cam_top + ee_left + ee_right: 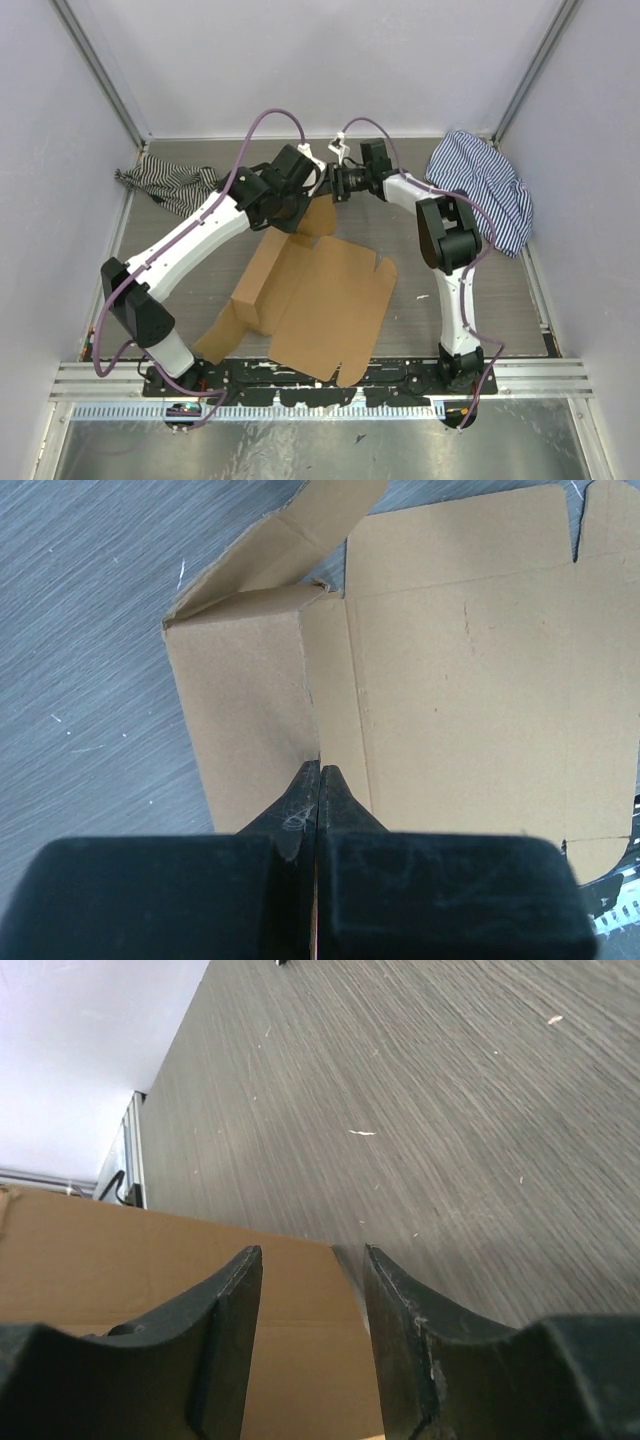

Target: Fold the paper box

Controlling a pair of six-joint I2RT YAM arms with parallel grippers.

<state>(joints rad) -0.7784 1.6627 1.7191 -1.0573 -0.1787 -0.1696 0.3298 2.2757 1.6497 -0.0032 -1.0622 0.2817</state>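
Observation:
The paper box (320, 290) is a brown cardboard sheet lying mid-table, with its left wall (262, 280) folded upright and a far flap (320, 215) raised. My left gripper (298, 222) is shut at the box's far end. In the left wrist view its fingertips (322, 772) meet on the crease between the raised wall (240, 710) and the flat base (480, 680). My right gripper (330, 185) is just beyond the far flap and stands open (313, 1252). The cardboard edge (150, 1260) shows below and behind its gap, and nothing is gripped.
A striped cloth (175, 182) lies at the far left of the table and another (485, 190) at the far right. An aluminium rail (320, 380) runs along the near edge. Pale walls close in the back and both sides.

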